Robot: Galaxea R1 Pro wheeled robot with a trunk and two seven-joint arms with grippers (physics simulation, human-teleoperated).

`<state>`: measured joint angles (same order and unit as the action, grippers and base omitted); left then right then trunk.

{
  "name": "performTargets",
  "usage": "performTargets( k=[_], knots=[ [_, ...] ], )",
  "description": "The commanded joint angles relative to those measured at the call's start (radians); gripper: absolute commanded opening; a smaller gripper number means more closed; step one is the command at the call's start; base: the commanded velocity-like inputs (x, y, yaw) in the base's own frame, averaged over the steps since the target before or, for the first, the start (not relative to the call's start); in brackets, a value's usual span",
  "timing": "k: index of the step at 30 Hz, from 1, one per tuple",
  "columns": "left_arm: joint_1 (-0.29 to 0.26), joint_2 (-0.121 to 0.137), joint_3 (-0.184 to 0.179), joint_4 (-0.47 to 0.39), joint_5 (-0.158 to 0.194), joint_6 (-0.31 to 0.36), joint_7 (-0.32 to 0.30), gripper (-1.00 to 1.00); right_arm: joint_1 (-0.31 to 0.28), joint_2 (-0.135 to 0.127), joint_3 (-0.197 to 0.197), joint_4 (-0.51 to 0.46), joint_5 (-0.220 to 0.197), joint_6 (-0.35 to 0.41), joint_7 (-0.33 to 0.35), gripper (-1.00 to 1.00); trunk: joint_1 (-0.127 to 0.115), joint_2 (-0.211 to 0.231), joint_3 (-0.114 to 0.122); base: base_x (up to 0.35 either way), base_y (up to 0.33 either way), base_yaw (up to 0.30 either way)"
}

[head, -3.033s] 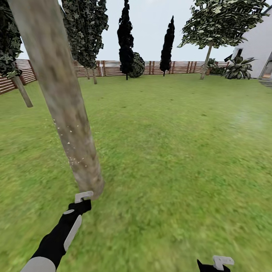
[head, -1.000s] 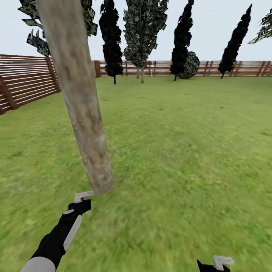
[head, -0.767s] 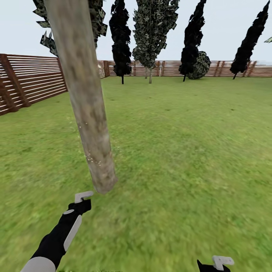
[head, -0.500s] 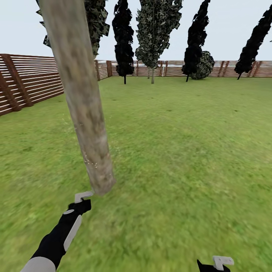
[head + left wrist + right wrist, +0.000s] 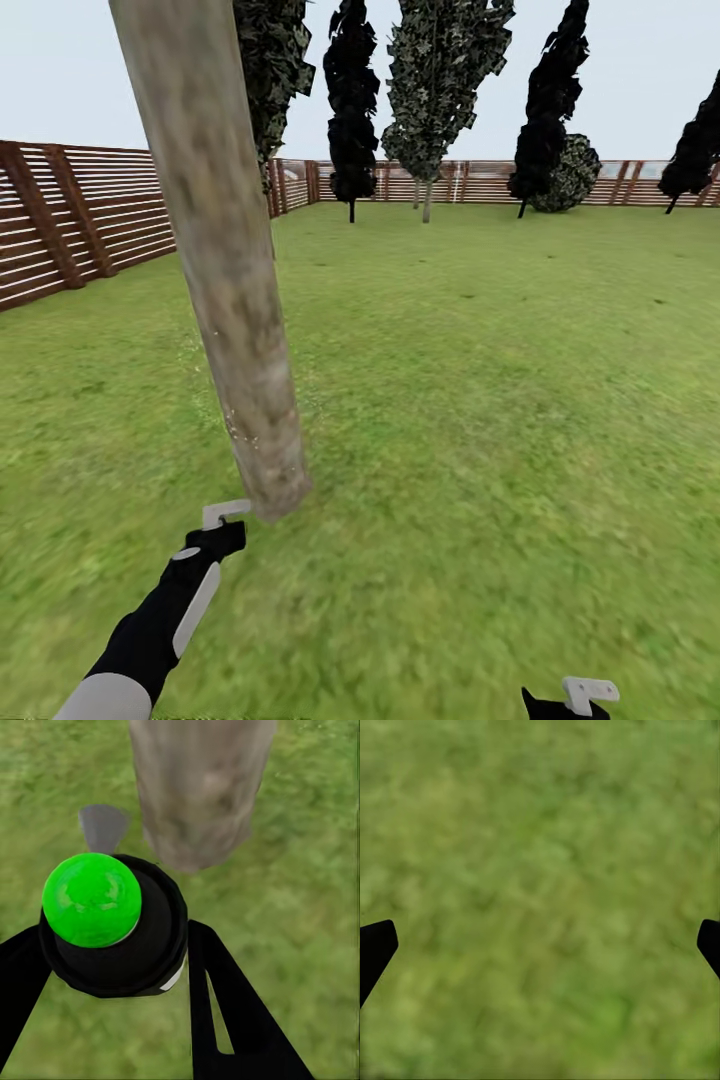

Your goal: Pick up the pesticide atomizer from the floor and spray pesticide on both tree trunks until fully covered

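In the left wrist view my left gripper is shut on the pesticide atomizer, a dark round body with a green dome and a small white patch, held between the black fingers. It points at the base of a thick, mottled grey-brown tree trunk just ahead. In the head view the left gripper sits right beside that trunk's foot. A few white pesticide specks dot the lower bark. My right gripper hangs open over bare grass, its fingertips wide apart.
Green lawn spreads ahead and to the right. A brown slat fence runs along the left and the far side. A pale-trunked tree, dark cypresses and a round bush stand by the far fence.
The whole head view has swung, so the camera moved; the fence now shows at the left. My left gripper sits slightly higher in the picture, still at the trunk's foot.
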<state>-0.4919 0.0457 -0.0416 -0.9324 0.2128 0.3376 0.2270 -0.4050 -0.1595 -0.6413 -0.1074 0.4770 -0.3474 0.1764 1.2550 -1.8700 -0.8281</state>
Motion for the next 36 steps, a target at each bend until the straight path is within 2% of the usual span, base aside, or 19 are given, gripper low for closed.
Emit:
performTargets(
  k=[1, 3, 5, 7, 10, 12, 14, 16, 18, 20, 22, 23, 26, 27, 28, 30, 32, 34, 36],
  knots=[
    [-0.005, -0.007, -0.001, -0.002, -0.001, 0.004, -0.001, -1.0, 0.0, 0.0, 0.0, 0.0, 0.0, 0.0, 0.0, 1.0, 0.0, 0.0, 0.0, 0.0, -0.001, 0.05],
    [-0.039, -0.026, -0.002, -0.003, -0.001, 0.011, -0.003, -1.0, 0.0, -0.001, -0.001, -0.001, -0.001, -0.001, -0.001, 1.0, 0.0, 0.0, 0.0, 0.0, 0.0, 0.011],
    [-0.063, -0.028, -0.015, -0.003, -0.001, 0.029, -0.004, -1.0, 0.0, -0.001, -0.001, -0.001, 0.0, -0.001, -0.001, 1.0, 0.0, 0.0, 0.0, 0.0, 0.0, 0.002],
    [-0.1, -0.021, -0.031, -0.03, -0.002, 0.081, -0.005, -1.0, 0.0, -0.002, 0.0, 0.0, 0.0, -0.001, -0.002, 1.0, 0.0, 0.0, 0.0, 0.0, 0.0, 0.0],
    [-0.108, -0.007, -0.025, -0.072, -0.005, 0.095, -0.007, -1.0, 0.0, -0.002, 0.0, 0.0, 0.0, 0.0, -0.002, 1.0, 0.0, 0.0, 0.0, 0.0, 0.0, 0.0],
    [-0.109, 0.055, -0.023, -0.092, 0.006, 0.103, -0.011, -1.0, 0.0, -0.002, 0.0, 0.0, 0.0, 0.001, -0.002, 1.0, 0.0, 0.0, 0.0, 0.0, 0.0, 0.0],
    [-0.105, 0.076, -0.023, -0.124, 0.009, 0.13, -0.012, -1.0, 0.0, -0.002, 0.0, 0.0, 0.0, 0.001, -0.002, 1.0, 0.0, 0.0, 0.0, 0.0, 0.0, 0.0],
    [-0.099, 0.072, -0.031, -0.194, 0.005, 0.189, -0.012, -1.0, 0.0, -0.001, 0.0, 0.0, 0.0, 0.001, -0.002, 1.0, 0.0, 0.0, 0.0, 0.0, 0.0, 0.0],
    [-0.101, 0.061, -0.069, -0.281, 0.008, 0.268, -0.013, -1.0, 0.0, -0.001, 0.0, 0.0, 0.0, 0.001, -0.002, 1.0, 0.0, 0.0, 0.0, 0.0, 0.0, 0.0],
    [-0.101, 0.034, -0.12, -0.337, 0.01, 0.305, -0.013, -1.0, 0.0, 0.0, 0.0, 0.0, 0.0, 0.001, -0.002, 1.0, 0.0, 0.0, 0.0, 0.0, 0.0, 0.0],
    [-0.103, 0.007, -0.135, -0.379, 0.011, 0.367, -0.014, -1.0, 0.0, -0.001, 0.0, 0.0, 0.0, 0.001, -0.002, 1.0, 0.0, 0.0, 0.0, 0.0, 0.0, 0.0],
    [-0.103, 0.002, -0.136, -0.406, 0.011, 0.385, -0.014, -1.0, 0.0, 0.0, 0.0, 0.0, 0.0, 0.001, -0.002, 1.0, 0.0, 0.0, 0.0, 0.0, 0.0, 0.0],
    [-0.106, 0.012, -0.124, -0.422, 0.011, 0.392, -0.014, -1.0, 0.0, 0.0, 0.0, 0.0, 0.0, 0.001, -0.002, 1.0, 0.0, 0.0, 0.0, 0.0, 0.0, 0.0],
    [-0.106, 0.016, -0.102, -0.423, 0.01, 0.393, -0.014, -1.0, 0.0, 0.0, 0.0, 0.0, 0.0, 0.001, -0.002, 1.0, 0.0, 0.0, 0.0, 0.0, 0.0, 0.0],
    [-0.102, 0.018, -0.055, -0.422, 0.009, 0.394, -0.016, -1.0, 0.0, 0.0, 0.0, 0.0, 0.0, 0.001, -0.002, 1.0, 0.0, 0.0, 0.0, 0.0, 0.0, 0.0],
    [-0.096, 0.019, -0.039, -0.416, 0.004, 0.394, -0.018, -1.0, 0.0, 0.0, 0.0, 0.0, 0.0, 0.001, -0.002, 1.0, 0.0, 0.0, 0.0, 0.0, 0.0, 0.0],
    [-0.092, 0.016, -0.048, -0.409, 0.0, 0.393, -0.018, -1.0, 0.0, 0.0, 0.0, 0.0, 0.0, 0.001, -0.002, 1.0, 0.0, 0.0, 0.0, 0.0, 0.0, 0.0],
    [-0.082, 0.016, -0.08, -0.395, 0.0, 0.393, -0.021, -1.0, 0.0, 0.0, 0.0, 0.0, 0.0, 0.001, -0.002, 1.0, 0.0, 0.0, 0.0, 0.0, 0.0, 0.0],
    [-0.055, 0.016, -0.136, -0.353, -0.001, 0.389, -0.022, -1.0, 0.0, 0.0, 0.0, 0.0, 0.0, 0.001, -0.002, 1.0, 0.0, 0.0, 0.0, 0.0, 0.0, 0.0]
  ],
)
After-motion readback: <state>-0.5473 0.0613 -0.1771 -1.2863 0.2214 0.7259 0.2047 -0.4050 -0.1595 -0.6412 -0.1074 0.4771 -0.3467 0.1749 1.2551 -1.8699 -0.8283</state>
